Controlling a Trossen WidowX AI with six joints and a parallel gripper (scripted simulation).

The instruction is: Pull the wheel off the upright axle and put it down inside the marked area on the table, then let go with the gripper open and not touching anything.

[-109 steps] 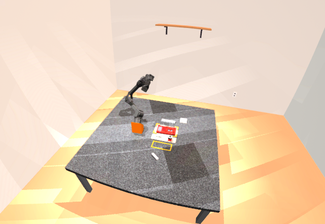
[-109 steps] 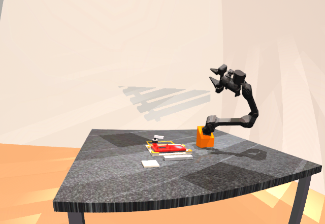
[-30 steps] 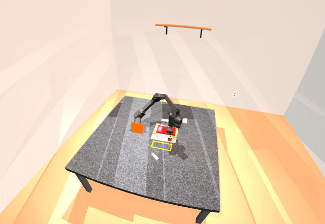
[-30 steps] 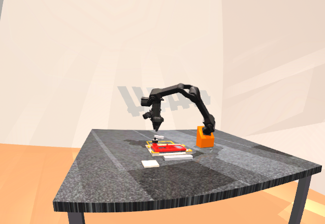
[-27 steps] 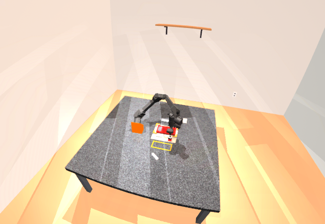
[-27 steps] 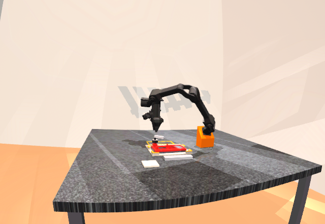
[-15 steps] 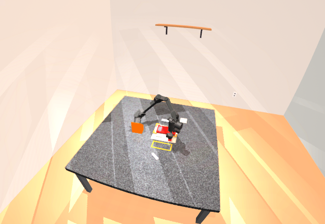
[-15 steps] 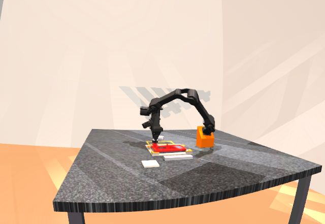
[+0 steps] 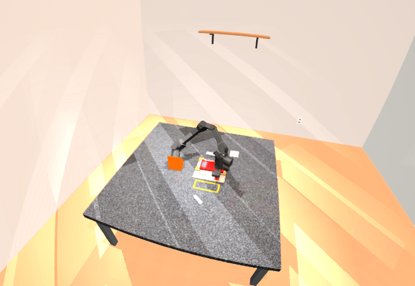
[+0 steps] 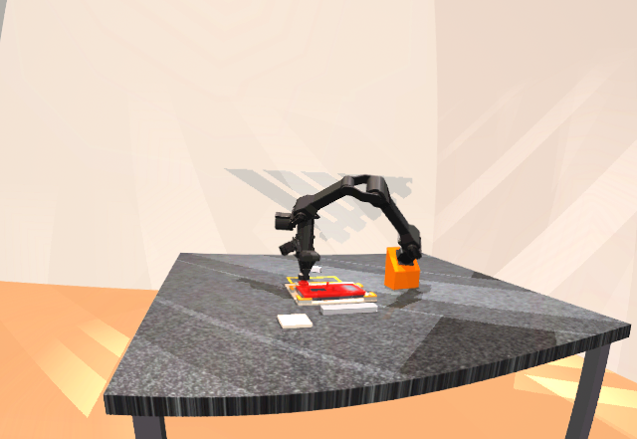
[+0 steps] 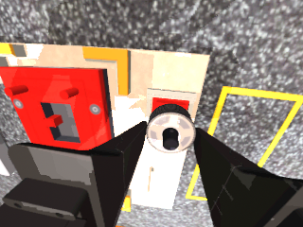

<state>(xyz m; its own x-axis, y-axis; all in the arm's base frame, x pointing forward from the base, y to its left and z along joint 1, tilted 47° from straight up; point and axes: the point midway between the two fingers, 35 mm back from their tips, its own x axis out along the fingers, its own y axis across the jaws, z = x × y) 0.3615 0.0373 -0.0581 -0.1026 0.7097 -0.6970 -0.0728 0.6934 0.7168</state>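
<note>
The wheel (image 11: 157, 134), with black tread and a pale hub, sits on the dark upright axle (image 11: 170, 140), whose top shows in its centre. Beneath it is a small red patch on the pale board (image 11: 177, 66) (image 9: 201, 176). My gripper (image 11: 169, 129) (image 10: 304, 278) points down at the wheel, one fingertip against each side of it, so it is shut on the wheel. In the top and exterior views the gripper hides the wheel. The marked area, a yellow outline (image 11: 262, 93) (image 9: 205, 189), lies on the table beside the board.
A red plate (image 11: 90, 125) (image 10: 334, 291) with pegs lies on the board beside the wheel. A light bar (image 10: 348, 309) and a white tile (image 10: 294, 321) (image 9: 234, 154) lie near the board. A small white block (image 9: 198, 199) lies beyond the outline. An orange block (image 9: 175, 163) stands at the arm's base.
</note>
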